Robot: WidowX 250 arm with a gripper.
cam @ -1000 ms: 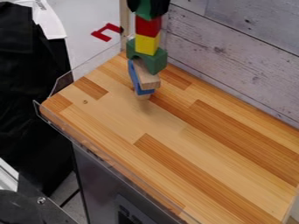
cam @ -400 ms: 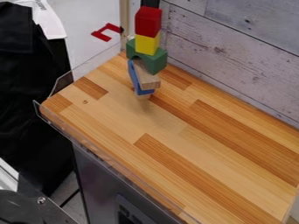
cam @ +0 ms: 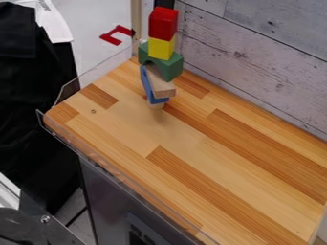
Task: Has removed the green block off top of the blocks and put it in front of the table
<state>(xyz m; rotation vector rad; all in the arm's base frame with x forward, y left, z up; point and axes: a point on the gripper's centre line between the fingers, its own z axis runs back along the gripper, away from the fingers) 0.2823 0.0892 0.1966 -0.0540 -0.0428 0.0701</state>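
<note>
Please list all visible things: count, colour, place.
red block: one, red, stack top
yellow block: one, yellow, under red
green block: one, green, under yellow
upper wood block: one, tan, under green
blue block: one, blue, between wood blocks
lower wood block: one, tan, bottom
table: one, brown, under stack
guard: one, clear, table edge
wall: one, grey, behind table
cabinet: one, grey, under table
cloth: one, black, left side
mark: one, red, upper left
metal: one, grey, lower left
black part: one, black, top edge, unclear
</note>
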